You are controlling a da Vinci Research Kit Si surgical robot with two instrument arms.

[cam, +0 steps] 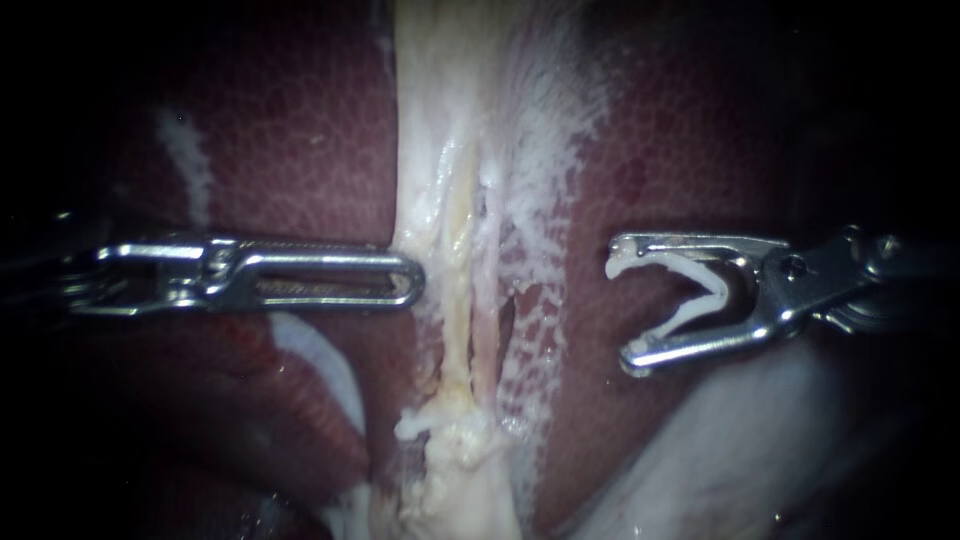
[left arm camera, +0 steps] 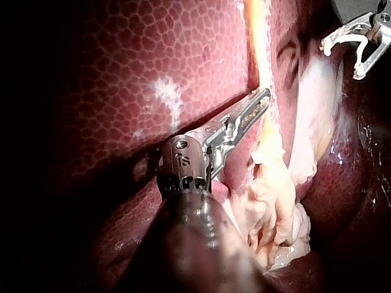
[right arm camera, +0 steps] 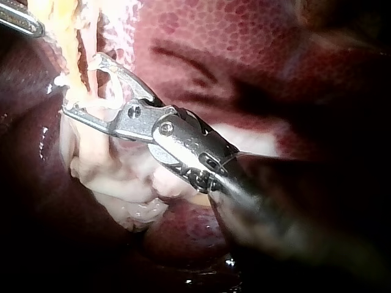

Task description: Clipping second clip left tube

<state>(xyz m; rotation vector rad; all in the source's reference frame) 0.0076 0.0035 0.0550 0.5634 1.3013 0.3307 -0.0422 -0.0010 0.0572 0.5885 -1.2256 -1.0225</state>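
Observation:
A pale band of tissue runs down the middle over the dark red liver. Two tubes lie side by side in it, the yellowish left tube and a pinker right tube. My left instrument comes in level, its slotted jaws lying together, the tip against the band's left edge. My right instrument hangs to the right of the band, apart from it. Its jaws stand wide and carry a white clip along their inner faces, the mouth facing the tubes.
Frayed whitish tissue bunches at the lower end of the tubes. A web of thin white film covers the liver between the band and my right instrument. In the right wrist view the jaws sit close beside the tubes.

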